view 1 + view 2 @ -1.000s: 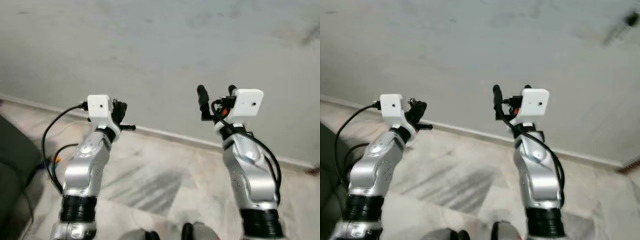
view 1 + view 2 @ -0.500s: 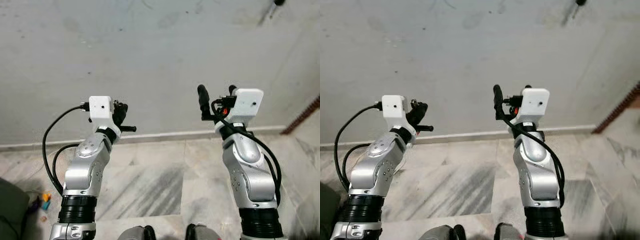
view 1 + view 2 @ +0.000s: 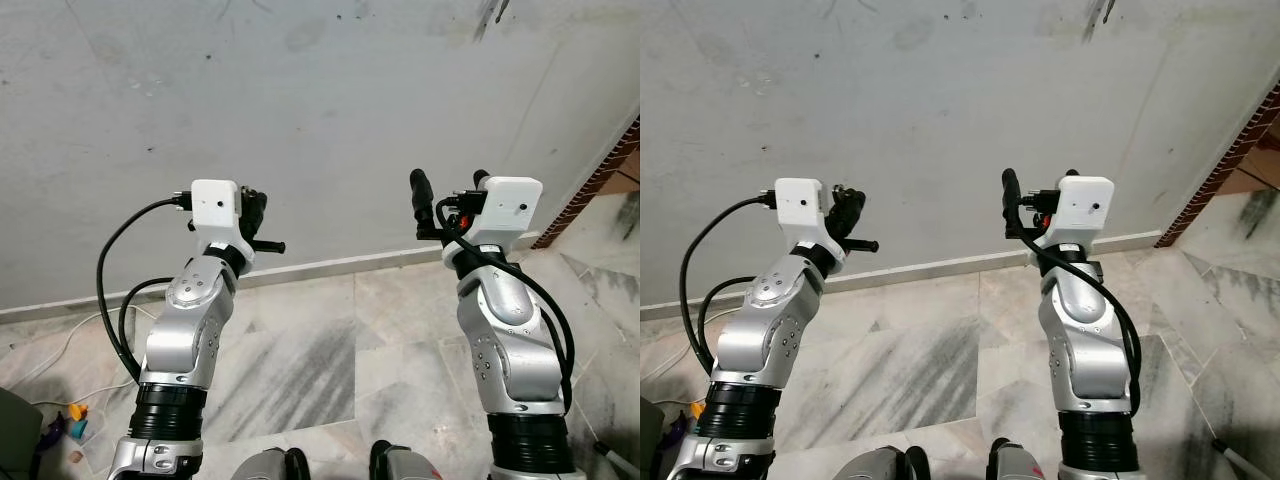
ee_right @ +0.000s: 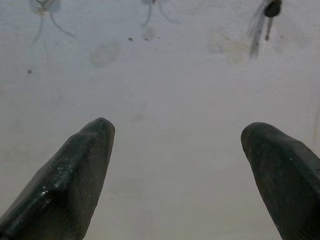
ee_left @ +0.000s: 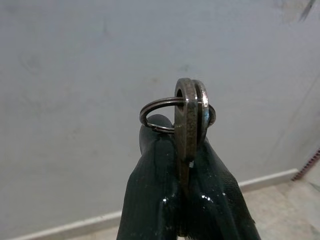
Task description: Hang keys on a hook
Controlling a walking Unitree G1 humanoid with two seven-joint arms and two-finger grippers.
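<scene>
I carry the keys pinched in my left gripper, my right gripper spread empty, and next I must reach the hook at upper right.

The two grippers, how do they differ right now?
The left gripper is shut on the keys, with a key ring sticking out; the right gripper is open and holds nothing. The left's fingers press together; the right's stand wide apart. Both face the grey wall.
</scene>
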